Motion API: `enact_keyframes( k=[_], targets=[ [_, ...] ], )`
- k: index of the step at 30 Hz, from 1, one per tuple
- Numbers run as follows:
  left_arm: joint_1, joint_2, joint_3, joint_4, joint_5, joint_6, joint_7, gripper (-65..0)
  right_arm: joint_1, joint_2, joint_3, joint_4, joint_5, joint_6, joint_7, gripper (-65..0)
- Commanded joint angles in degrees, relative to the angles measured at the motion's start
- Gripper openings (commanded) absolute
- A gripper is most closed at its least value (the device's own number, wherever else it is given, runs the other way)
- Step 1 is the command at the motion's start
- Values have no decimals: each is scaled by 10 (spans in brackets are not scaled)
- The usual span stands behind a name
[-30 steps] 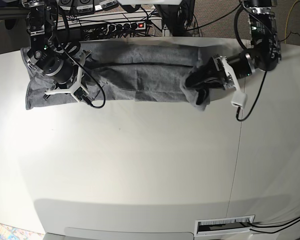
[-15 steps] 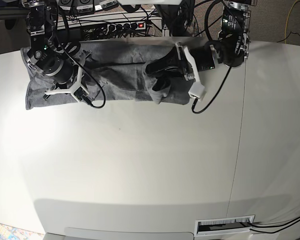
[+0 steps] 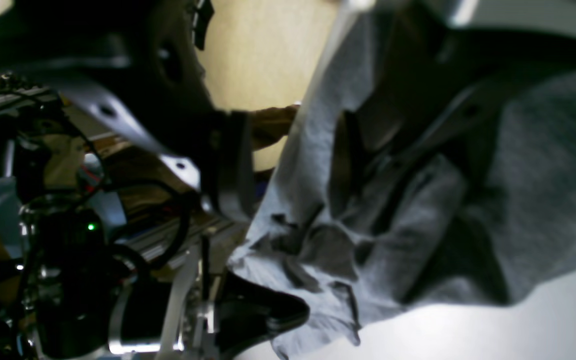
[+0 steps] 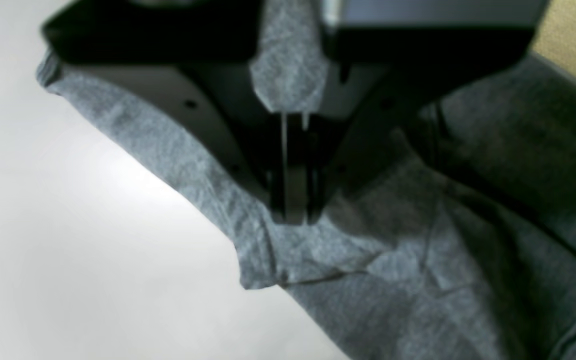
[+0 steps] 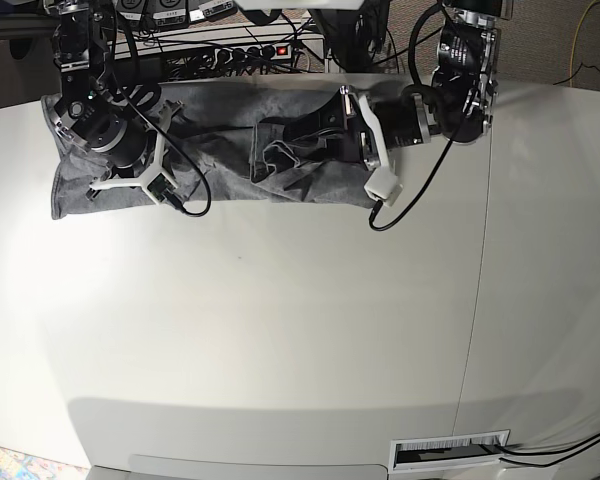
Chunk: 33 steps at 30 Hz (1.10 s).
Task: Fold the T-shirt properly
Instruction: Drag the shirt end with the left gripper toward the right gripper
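Note:
The grey T-shirt [image 5: 230, 170] lies as a long band along the table's back edge. Its right end is doubled back toward the middle in a rumpled heap. My left gripper [image 5: 272, 142] reaches over that heap from the right. In the left wrist view the left gripper [image 3: 318, 150] is partly open, with T-shirt cloth [image 3: 543, 175] draped against one finger. My right gripper [image 5: 98, 150] hovers above the band's left end. Up close, the right gripper [image 4: 290, 210] is shut, empty, with the T-shirt [image 4: 418, 280] lying below the tips.
A power strip [image 5: 270, 50] and tangled cables sit just behind the table's back edge. A black cable [image 5: 185, 195] loops over the shirt's left part. A table seam [image 5: 475, 300] runs down the right side. A barcode slot [image 5: 450, 452] lies at the front edge.
My left gripper has carried the shirt's right end leftward over the band, then spread its jaws. The right arm has stayed put.

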Motion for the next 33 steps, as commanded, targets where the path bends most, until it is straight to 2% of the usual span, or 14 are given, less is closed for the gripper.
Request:
enact_keyframes(
  k=[1, 4, 9, 11, 14, 19, 21, 22, 25, 28, 30, 33],
  targets=[
    [-5, -3, -1, 10, -16, -5, -7, -379, 6, 8, 3, 8, 0, -2, 11, -646],
    [-10, -8, -1, 10, -16, -5, -5, -386, 6, 8, 3, 8, -10, -3, 11, -646],
    [-11, -11, -1, 10, 49, -5, -5, -510, 6, 8, 3, 8, -14, -3, 12, -646],
    [-13, -14, -1, 10, 47, -5, -11, -535, 6, 8, 3, 8, -14, -3, 13, -646],
    [-17, -27, -8, 21, 27, -5, -33, -539, 6, 8, 3, 8, -14, -3, 13, -646],
    [-21, -30, -17, 48, 20, -5, 0, -539, 6, 8, 3, 8, -19, -3, 14, -646],
    [-22, -30, -17, 49, 30, -5, -10, -539, 6, 8, 3, 8, -19, -3, 15, -646],
    [-22, -29, -16, 49, 54, -5, -28, -539, 6, 8, 3, 8, -19, -3, 15, -646],
    [-19, -27, -15, 48, 180, -5, -112, -547, 6, 8, 3, 8, -19, -3, 14, -646],
    [-12, -28, 0, 47, 270, -5, -175, -606, 6, 8, 3, 8, -19, -3, 15, -646],
    [-7, -28, 17, 47, 299, -5, -189, -635, 6, 8, 3, 8, -19, -3, 15, -646],
    [3, -28, 51, 47, 308, -5, -189, -637, 6, 8, 3, 8, -19, -3, 15, -646]
  ],
)
